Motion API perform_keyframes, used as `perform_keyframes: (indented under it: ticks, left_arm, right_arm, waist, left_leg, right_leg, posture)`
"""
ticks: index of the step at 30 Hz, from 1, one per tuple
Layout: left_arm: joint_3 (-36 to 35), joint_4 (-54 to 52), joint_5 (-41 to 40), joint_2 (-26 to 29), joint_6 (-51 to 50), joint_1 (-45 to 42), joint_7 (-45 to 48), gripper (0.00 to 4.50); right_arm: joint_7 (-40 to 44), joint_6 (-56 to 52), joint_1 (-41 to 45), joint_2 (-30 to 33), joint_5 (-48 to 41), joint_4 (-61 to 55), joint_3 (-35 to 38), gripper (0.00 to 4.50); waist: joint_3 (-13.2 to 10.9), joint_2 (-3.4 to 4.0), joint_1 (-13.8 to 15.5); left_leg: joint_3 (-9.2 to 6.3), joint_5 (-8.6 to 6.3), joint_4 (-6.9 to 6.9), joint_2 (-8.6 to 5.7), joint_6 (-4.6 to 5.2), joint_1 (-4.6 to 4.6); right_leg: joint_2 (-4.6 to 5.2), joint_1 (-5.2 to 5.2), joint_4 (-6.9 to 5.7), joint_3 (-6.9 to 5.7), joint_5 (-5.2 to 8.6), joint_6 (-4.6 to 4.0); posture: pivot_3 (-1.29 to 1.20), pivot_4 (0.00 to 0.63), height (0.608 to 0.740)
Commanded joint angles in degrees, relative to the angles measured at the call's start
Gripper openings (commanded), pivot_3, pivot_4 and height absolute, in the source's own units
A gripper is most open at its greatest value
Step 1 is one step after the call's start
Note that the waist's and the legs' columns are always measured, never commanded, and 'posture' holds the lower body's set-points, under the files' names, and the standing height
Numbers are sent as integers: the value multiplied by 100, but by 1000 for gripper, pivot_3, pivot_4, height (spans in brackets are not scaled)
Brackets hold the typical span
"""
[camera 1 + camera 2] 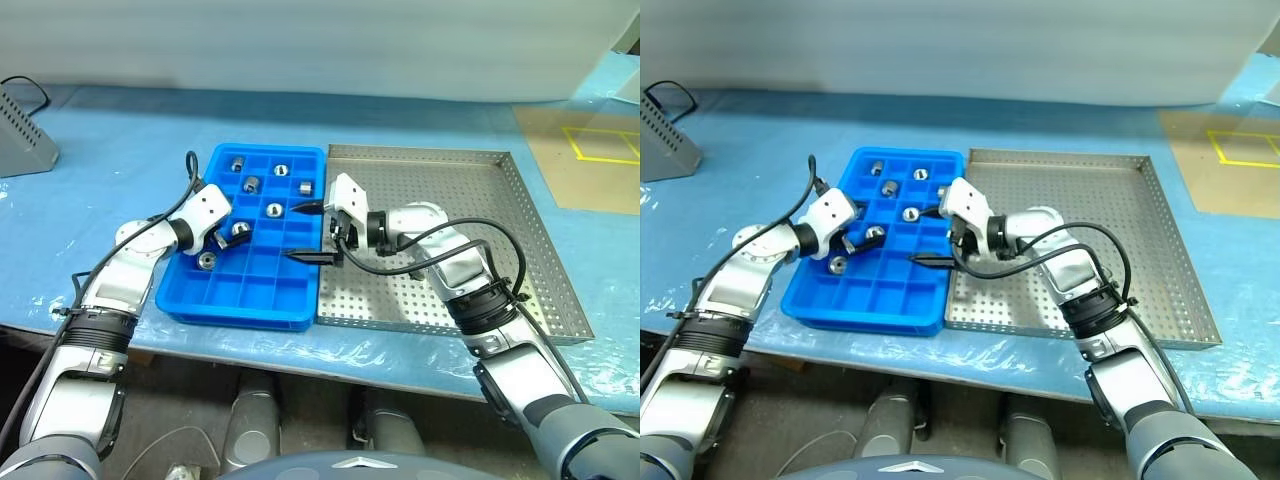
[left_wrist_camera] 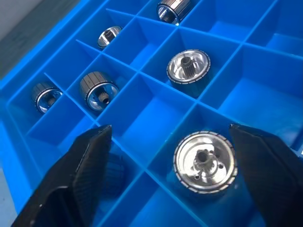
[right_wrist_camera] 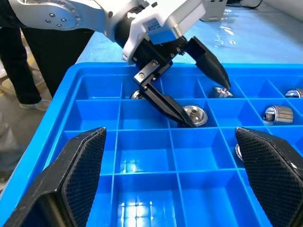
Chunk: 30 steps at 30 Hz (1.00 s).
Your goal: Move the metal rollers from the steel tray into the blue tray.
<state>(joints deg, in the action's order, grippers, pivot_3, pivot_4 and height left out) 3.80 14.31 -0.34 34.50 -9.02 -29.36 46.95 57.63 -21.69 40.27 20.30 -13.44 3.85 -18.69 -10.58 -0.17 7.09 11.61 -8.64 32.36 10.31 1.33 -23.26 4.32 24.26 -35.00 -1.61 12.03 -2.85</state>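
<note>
Blue-covered table (image 1: 120,150): rollers (image 1: 273,210) are sitting singly in blue tray (image 1: 240,300) cells. Left gripper (image 2: 165,156) is being held wide astride one; right gripper (image 1: 308,232), wide and empty, above steel tray (image 1: 500,250) edge.

Lab or industrial test bench, not a home. A workbench (image 1: 120,130) is covered with blue sheeting under clear plastic film. Parts handling kit is laid out mid-table: a compartmented blue tray (image 1: 215,300) of the parts-sorting kind, with a perforated steel tray (image 1: 520,250) beside it at 3 o'clock. Machined metal rollers (image 1: 275,210) are seen in the compartments. A grey metal housing (image 1: 20,135) with a cable is placed at 10 o'clock. Yellow marking tape (image 1: 600,145) is laid on a tan patch at 2 o'clock. A pale plain wall is seen at 12 o'clock. A person's dark-trousered legs (image 3: 23,61) are visible beside the table in the right wrist view.
</note>
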Motion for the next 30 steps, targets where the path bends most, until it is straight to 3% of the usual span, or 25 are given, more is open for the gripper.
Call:
perform_keyframes:
  ticks: [1, 6, 12, 24, 30]
  left_arm:
    - [-141, -471, -390, -84, -74, -261, 176, 4003]
    - [-166, -540, -680, -110, -164, -623, 480, 4003]
    - [65, 223, -714, -431, 170, -1477, 785, 4003]
    - [1244, 3391, 133, -2511, 2065, -3211, 1257, 4003]
    - [1364, 4493, 369, -3207, 2623, -3614, 1561, 4003]
  right_arm:
    - [-26, 47, 14, 33, -18, -225, 161, 4500]
    - [-214, -135, 5, 268, -147, -324, 575, 4500]
    - [-502, -509, -318, 943, -289, -752, 1393, 4500]
    - [-1473, -1422, -1680, 1702, -465, -2350, 2634, 4500]
    - [-1874, -1803, -2260, 1839, -568, -3013, 3074, 4500]
  waist:
    - [0, 0, 8]
    - [-1, -2, -22]
    - [0, -2, -67]
    - [1, -5, -523]
    - [2, -3, -828]
  left_leg:
    - [0, 0, 0, 0, 0, -1]
    - [0, 1, 6, 1, -1, 0]
    - [4, 3, 7, 1, -4, 5]
    - [11, -1, 14, -9, 34, -4]
    - [13, -8, 20, -16, 49, -6]
  right_leg:
    - [0, 0, 0, 0, 0, 0]
    - [0, 0, -7, 1, 0, 0]
    - [-1, -1, -10, 5, 0, 0]
    - [-3, -4, 15, 13, -3, 4]
    - [-4, -6, 24, 15, -5, 11]
  posture:
    - [61, 150, 740]
    - [30, 150, 740]
    - [-99, 150, 740]
    - [-410, 150, 740]
    - [-505, 150, 740]
